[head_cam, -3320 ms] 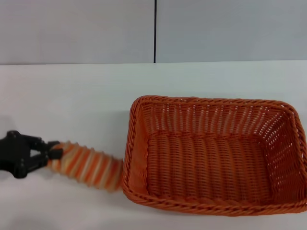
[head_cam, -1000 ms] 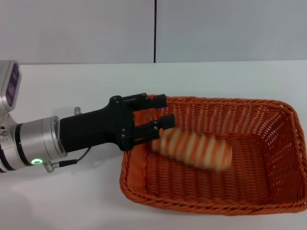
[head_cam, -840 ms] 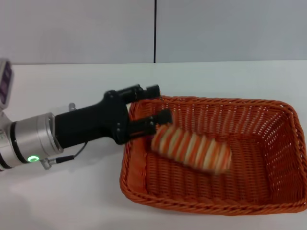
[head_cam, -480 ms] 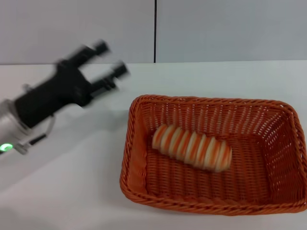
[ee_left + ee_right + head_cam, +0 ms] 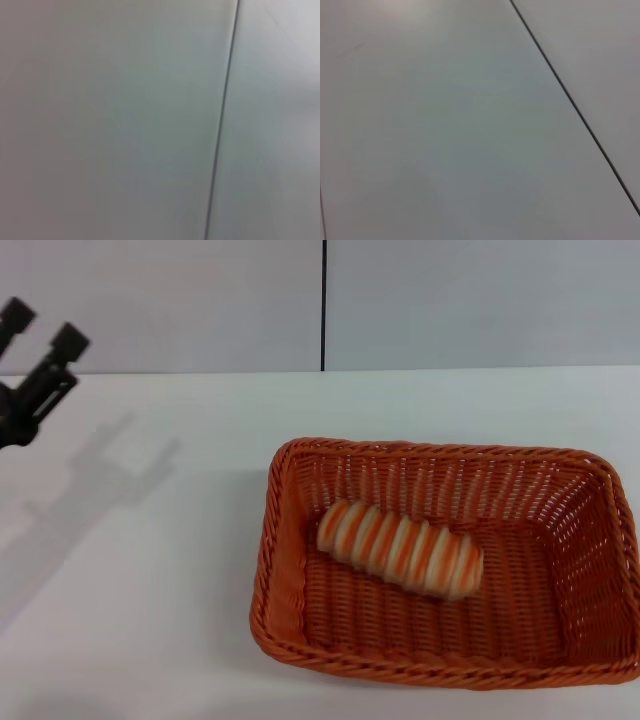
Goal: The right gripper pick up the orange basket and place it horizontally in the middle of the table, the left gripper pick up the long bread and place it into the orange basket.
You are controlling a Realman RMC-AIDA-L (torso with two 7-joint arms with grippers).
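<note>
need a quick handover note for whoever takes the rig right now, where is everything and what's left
Left end effector: open, empty, raised at the far left edge of the head view.
Right end effector: not in view.
Large orange woven wicker basket: lying horizontally on the plain white table.
Small ribbed orange-and-cream toy loaf: lying inside the basket, on its floor.
Done: basket placed, bread in.
Left: nothing apparent; park the arms.

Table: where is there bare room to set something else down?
The table is bare left of the orange basket and behind it toward the wall. Inside, the long bread crowds the middle. The left hand hangs open at the far-left edge.
</note>
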